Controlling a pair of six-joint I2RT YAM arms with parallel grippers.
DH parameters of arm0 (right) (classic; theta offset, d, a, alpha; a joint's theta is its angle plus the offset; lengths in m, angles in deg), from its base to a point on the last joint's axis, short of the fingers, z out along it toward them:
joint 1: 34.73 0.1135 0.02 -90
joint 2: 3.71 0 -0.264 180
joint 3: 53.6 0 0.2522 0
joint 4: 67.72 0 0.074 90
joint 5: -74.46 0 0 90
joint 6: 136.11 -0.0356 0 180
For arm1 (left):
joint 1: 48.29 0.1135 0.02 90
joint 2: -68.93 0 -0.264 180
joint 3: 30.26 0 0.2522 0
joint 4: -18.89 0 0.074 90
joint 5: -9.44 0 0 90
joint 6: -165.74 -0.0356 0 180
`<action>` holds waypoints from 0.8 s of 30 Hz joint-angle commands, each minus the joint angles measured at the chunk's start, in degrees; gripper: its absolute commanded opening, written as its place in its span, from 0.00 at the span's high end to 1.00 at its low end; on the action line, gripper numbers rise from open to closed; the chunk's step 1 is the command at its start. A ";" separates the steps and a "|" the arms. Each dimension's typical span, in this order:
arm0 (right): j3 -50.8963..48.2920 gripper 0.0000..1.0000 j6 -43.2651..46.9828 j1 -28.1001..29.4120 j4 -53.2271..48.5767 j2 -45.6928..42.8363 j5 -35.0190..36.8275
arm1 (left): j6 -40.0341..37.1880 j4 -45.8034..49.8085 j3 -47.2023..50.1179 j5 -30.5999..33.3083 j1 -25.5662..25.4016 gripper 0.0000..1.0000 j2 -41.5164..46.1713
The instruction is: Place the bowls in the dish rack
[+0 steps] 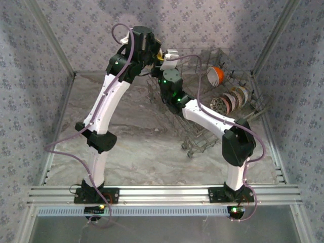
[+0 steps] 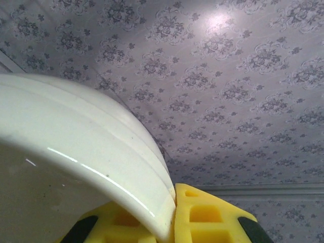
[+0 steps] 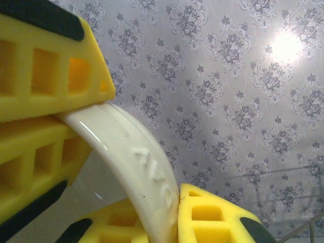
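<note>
A plain white bowl [image 1: 171, 52] hangs in the air over the left back corner of the dish rack [image 1: 196, 137]. My left gripper [image 1: 160, 53] is shut on its rim from the left, and my right gripper [image 1: 166, 65] is shut on it from below. In the left wrist view the yellow pads [image 2: 212, 212] pinch the white bowl's [image 2: 76, 131] rim. The right wrist view has the bowl's [image 3: 132, 152] rim wedged between the right gripper's [image 3: 177, 205] jaws, with the left gripper's yellow fingers [image 3: 45, 76] clamped on it at upper left.
An orange bowl [image 1: 215, 75] stands on edge in the rack's back row. Several patterned bowls [image 1: 229, 101] stand in a row along its right side. Patterned walls close in the marble table [image 1: 136, 147] on three sides.
</note>
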 commanded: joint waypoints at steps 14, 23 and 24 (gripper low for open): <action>5.22 1.00 -0.24 -1.99 -3.77 1.59 4.96 | -2.41 -3.79 -2.40 -3.77 -0.53 0.61 0.03; 5.46 1.00 -1.50 -4.95 -7.59 0.97 5.43 | -5.50 -6.84 -2.42 -7.29 -0.42 0.47 0.51; 5.48 1.00 -1.33 -5.40 -8.02 0.82 5.50 | -5.97 -6.96 -2.44 -7.64 -0.30 0.47 0.56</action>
